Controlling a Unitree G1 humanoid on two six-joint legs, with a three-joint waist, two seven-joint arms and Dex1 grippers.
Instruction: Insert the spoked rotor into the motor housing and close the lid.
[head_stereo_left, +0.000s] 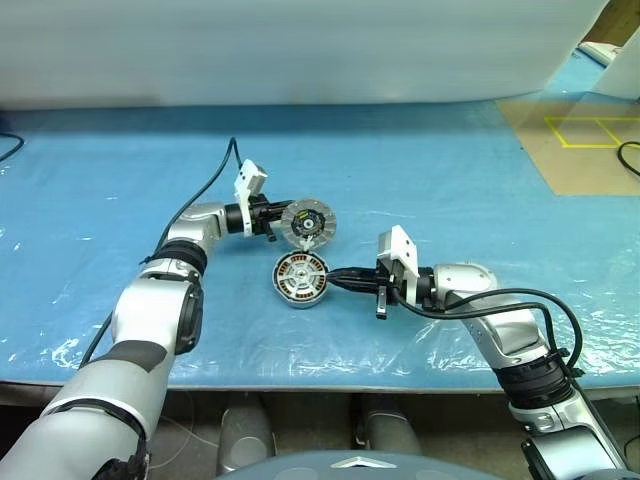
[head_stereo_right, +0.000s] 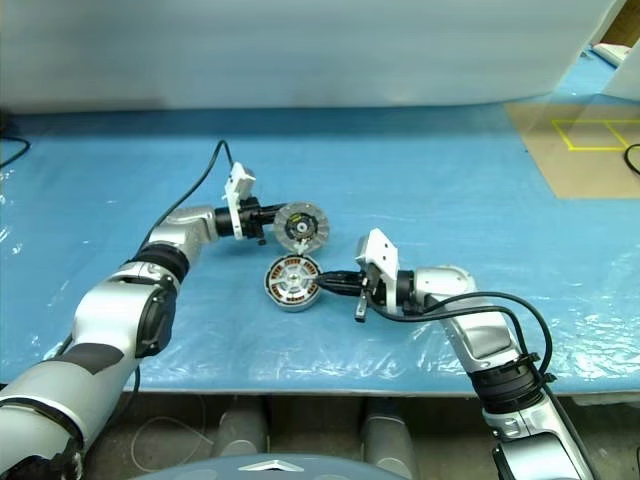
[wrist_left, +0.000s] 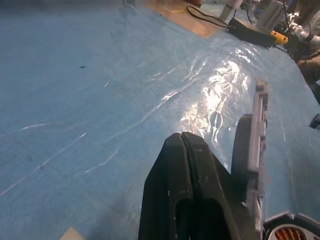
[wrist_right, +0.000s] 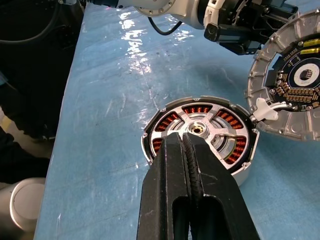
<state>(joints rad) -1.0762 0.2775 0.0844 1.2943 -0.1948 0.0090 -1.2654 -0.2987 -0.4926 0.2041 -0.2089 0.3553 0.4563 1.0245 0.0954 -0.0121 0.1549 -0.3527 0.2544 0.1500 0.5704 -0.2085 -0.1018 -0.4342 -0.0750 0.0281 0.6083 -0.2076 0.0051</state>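
Right wrist view: motor housing (wrist_right: 200, 137) faces up, lid (wrist_right: 295, 92) upright, both pincers pressed together

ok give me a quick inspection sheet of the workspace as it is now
surface: blue plastic sheet over the table, wrinkled, glossy.
job's things: motor housing lies open, spoked rotor seated over the copper windings; lid stands raised at the housing's far edge, not closed.
clutter: nothing seen.
grippers: left gripper shut, tips behind the raised lid; right gripper shut, tips at the housing's edge.
cables: black cable runs from the left wrist.
surroundings: brown board with yellow tape on the table at far right.
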